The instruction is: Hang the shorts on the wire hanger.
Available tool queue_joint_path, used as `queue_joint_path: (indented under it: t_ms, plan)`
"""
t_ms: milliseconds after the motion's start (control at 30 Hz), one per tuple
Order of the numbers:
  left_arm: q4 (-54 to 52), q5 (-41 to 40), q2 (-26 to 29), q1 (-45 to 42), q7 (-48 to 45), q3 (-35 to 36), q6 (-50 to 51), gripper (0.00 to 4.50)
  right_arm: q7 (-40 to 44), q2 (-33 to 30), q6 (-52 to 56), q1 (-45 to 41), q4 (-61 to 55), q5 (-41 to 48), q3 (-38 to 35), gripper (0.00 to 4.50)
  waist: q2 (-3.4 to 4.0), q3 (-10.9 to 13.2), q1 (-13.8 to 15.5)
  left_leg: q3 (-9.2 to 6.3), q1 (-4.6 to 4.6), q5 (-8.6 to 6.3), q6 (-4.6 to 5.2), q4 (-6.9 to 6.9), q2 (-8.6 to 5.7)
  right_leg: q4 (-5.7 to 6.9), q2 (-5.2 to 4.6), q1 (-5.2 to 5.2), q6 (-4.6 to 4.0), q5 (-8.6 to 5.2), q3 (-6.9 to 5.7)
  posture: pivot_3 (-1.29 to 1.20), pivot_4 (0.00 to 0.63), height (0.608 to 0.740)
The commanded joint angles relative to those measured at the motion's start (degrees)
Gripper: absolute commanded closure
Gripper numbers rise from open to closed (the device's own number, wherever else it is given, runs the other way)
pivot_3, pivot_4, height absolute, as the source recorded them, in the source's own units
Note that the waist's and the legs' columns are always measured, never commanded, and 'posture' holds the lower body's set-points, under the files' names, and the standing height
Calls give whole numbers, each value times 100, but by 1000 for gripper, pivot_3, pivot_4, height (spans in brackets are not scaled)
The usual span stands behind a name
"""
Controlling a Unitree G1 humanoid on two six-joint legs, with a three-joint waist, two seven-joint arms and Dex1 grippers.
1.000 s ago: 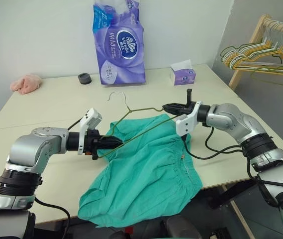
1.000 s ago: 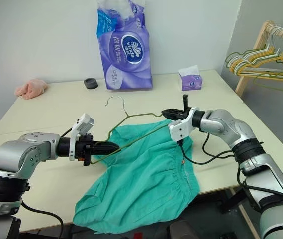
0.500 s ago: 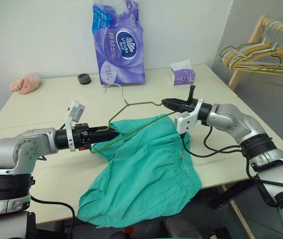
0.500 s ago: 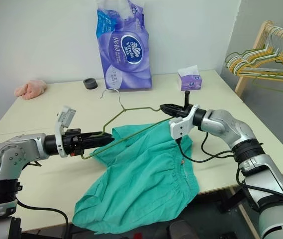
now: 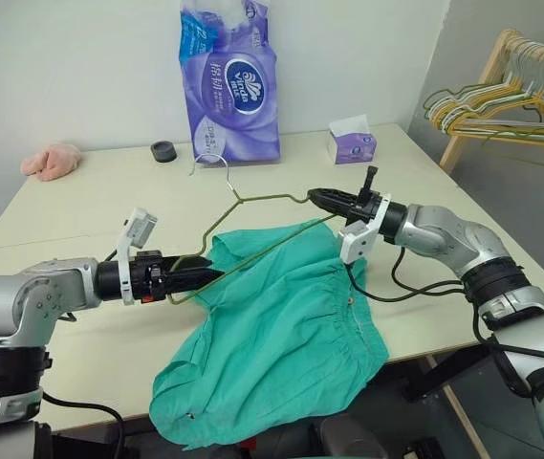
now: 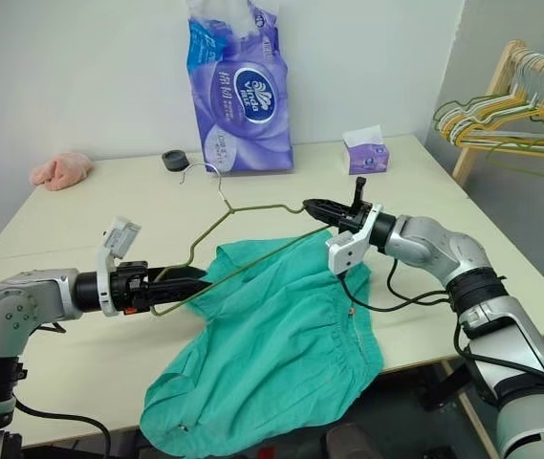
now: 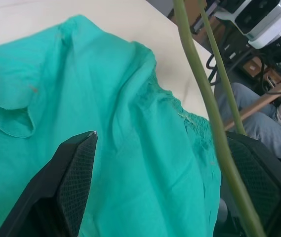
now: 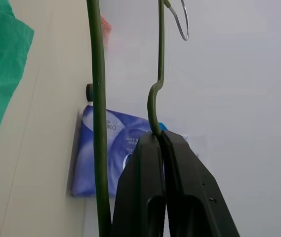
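The right gripper (image 5: 321,196) is clamped on the upper arm of the thin olive-gold wire hanger (image 5: 252,228), which it holds in the air, while the left gripper (image 5: 198,275) stands with parted fingers around the hanger's lower corner, gripping nothing. The soft teal-green cloth shorts (image 5: 276,330), with their gathered waistband, lie under the hanger, hanging off the pale table (image 5: 80,206). I think this one narrow grip lets the smooth wire swing, so the limp cloth may slide to the floor.

1. You see the shorts (image 5: 272,330) on the table (image 5: 90,206), draped over its near edge.
2. The wire hanger (image 5: 252,225) spans above them, between left gripper (image 5: 203,275) and right gripper (image 5: 321,197).
3. Behind stands a tissue pack (image 5: 230,81); a hanger rack (image 5: 501,100) stands at your right.
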Motion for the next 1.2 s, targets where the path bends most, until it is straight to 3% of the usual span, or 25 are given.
queue_joint_path:
  t_ms: [33, 367, 567, 700, 1100, 1200]
  plan:
    - [-216, -295, -66, -66, -22, 63, 120, 541, -304, 69, -140, -230, 30, -66, -21, 4500, 0, 0, -4, 0, 0, 0, 0, 0, 0, 0, 0, 0, 0, 0, 0, -251, 38, 740]
    - [103, -1010, -460, -268, 668, 817, 745, 541, -988, 25, -193, -319, 414, -689, 251, 4500, -2, -1, -15, 1, 4, 1, 0, 2, 0, 4, 0, 1, 0, 0, 2, -251, 37, 740]
    - [-183, -1201, -190, 155, 547, 801, 941, 541, -1442, -62, -227, -418, 545, -964, 325, 4500, -2, -1, -23, 0, 5, 1, -1, 2, 2, 4, -1, 1, -1, 0, 4, -246, 40, 740]
    - [-302, -1558, -292, 198, 725, 849, 1242, 541, -1761, -41, -258, -468, 539, -1111, 374, 4500, -2, -1, -12, -1, 8, 1, -1, 2, -2, 7, 0, 2, -1, 0, 3, -246, 42, 740]
    - [-602, -1479, -360, 383, 819, 360, 1153, 541, -1746, 19, -321, -502, 515, -979, 462, 4500, -4, -2, -8, 1, 13, 1, -1, 1, -3, 5, 0, 8, -1, 0, 6, -249, 48, 740]
    - [-558, -1479, -376, 358, 839, 325, 1147, 1130, -1719, 25, -331, -498, 479, -952, 458, 4500, -4, -2, -8, 2, 13, 1, -1, 1, -3, 5, 0, 8, -1, 0, 7, -249, 48, 740]
